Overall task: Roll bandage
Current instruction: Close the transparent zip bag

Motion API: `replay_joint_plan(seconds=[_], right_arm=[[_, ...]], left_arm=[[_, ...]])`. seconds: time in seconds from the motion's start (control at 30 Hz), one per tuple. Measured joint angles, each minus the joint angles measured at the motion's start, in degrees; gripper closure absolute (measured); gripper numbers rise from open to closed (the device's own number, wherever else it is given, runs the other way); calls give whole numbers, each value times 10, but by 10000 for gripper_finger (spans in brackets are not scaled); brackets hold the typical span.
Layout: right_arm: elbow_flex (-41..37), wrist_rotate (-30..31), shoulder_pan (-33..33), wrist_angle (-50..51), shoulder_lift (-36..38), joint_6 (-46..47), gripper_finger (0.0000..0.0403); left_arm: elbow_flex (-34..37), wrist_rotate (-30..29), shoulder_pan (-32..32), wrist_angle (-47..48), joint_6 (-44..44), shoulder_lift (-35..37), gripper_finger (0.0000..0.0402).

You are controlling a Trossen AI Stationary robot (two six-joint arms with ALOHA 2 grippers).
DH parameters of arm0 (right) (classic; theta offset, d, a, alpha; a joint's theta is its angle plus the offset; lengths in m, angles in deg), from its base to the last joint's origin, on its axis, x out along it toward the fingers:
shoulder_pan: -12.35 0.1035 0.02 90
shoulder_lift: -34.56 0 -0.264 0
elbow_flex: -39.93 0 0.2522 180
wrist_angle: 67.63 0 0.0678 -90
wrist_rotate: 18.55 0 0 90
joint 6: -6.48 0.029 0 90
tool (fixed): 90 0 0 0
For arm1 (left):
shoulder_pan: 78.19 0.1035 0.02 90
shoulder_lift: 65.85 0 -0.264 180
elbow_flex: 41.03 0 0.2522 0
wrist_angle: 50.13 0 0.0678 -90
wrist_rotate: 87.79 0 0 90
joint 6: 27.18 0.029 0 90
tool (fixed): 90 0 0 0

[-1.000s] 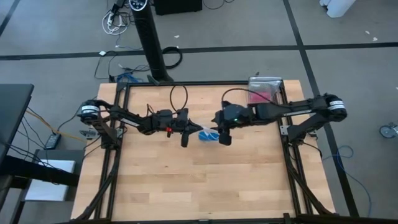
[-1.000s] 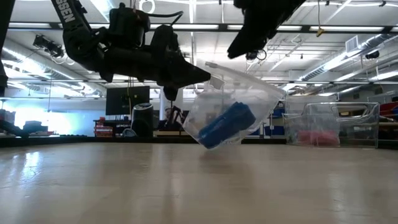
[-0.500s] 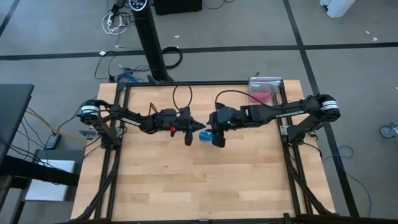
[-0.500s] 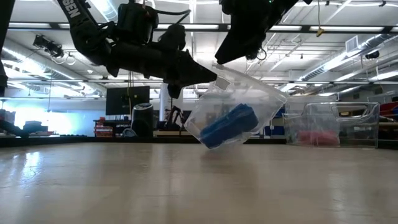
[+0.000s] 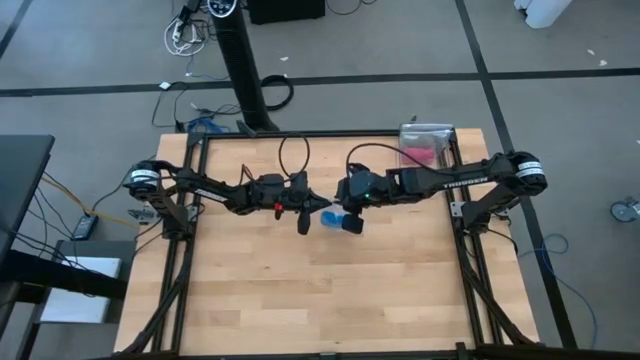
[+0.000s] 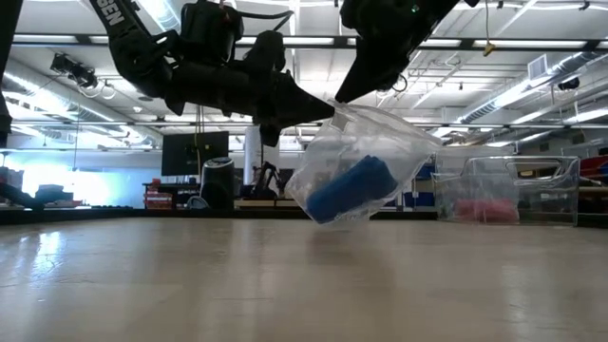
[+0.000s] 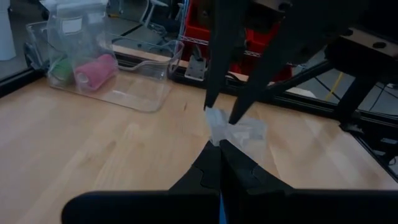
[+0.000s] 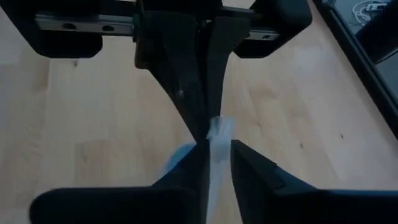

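Observation:
A clear plastic bag (image 6: 370, 157) hangs above the middle of the table with the blue bandage (image 6: 350, 188), a short roll, lying inside it at its bottom. My left gripper (image 6: 323, 106) comes in nearly level from the table's left and is shut on the bag's top edge. My right gripper (image 6: 344, 95) slants down from the right and is closing on the same edge right beside it. From above, the bandage (image 5: 330, 218) shows as a blue spot between my left gripper (image 5: 305, 212) and my right gripper (image 5: 347, 218). My left gripper pinches the bag's top edge (image 7: 216, 127) between its two fingertips, coming nearly level from the table's left. The bag hangs below and beyond the fingers, clear of the table. My right gripper has a strip of the bag's top edge (image 8: 217, 134) between its two fingers, slanting down from the table's right. The plastic bunches together there, and the bag hangs tilted below the fingers.
A clear container (image 5: 425, 135) stands at the table's far right corner with a pink roll (image 7: 93, 68) inside. The wooden tabletop (image 5: 320, 290) stretches out below the bag and toward the near edge.
My right gripper has come down and toward the left gripper and is closing on the bag's top edge. The bag's top edge looks much the same as before. The bag and bandage stay hanging in about the same place.

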Motion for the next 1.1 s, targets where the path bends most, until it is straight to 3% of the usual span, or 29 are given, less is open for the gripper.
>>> replay_joint_plan(seconds=[0.27,0.57,0.77,1.1], right_arm=[[0,-13,-6,4,1,0,366],[0,-19,-9,10,22,33,285],[0,-70,-26,9,19,43,259],[0,-157,-53,7,10,42,281]], left_arm=[[0,2,0,-1,0,0,402],[0,3,0,-1,10,0,402],[0,14,0,-1,15,0,402],[0,19,0,-8,26,0,402]])
